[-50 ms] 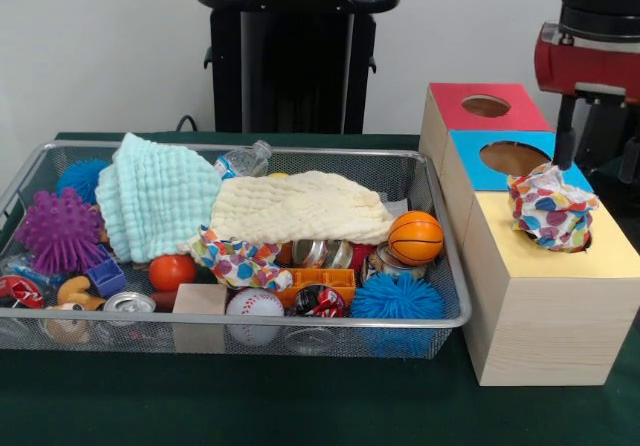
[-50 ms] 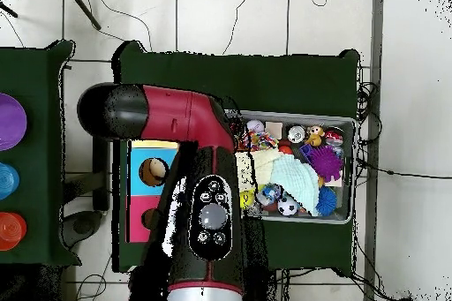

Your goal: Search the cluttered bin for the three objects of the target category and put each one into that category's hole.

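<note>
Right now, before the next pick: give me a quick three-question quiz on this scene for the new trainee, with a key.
1. Pick one. The dotted cloth on the box sits at which hole? A red, B blue, C yellow.
2. True or false: nothing covers the red hole.
3. Count: how many cloths lie in the bin?

Key
1. C.
2. True.
3. Three: mint cloth, cream cloth, second dotted cloth.
</note>
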### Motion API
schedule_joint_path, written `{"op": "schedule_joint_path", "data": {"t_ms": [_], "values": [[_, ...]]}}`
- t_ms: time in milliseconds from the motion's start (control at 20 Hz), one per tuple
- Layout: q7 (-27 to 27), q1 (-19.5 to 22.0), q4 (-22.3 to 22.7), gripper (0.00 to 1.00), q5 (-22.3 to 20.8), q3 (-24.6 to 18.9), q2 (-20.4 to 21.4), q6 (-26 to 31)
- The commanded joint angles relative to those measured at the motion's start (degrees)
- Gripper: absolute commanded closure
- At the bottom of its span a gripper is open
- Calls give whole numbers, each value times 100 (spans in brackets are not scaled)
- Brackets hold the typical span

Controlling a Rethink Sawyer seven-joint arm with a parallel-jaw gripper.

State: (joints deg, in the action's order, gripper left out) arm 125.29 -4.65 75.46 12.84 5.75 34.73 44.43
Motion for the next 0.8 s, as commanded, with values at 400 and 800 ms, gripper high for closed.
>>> {"op": "schedule_joint_path", "data": {"t_ms": [400, 800], "values": [[399, 271, 1143, 100, 172, -459, 125, 222], [426, 255, 1379, 100, 131, -498, 250, -20]]}}
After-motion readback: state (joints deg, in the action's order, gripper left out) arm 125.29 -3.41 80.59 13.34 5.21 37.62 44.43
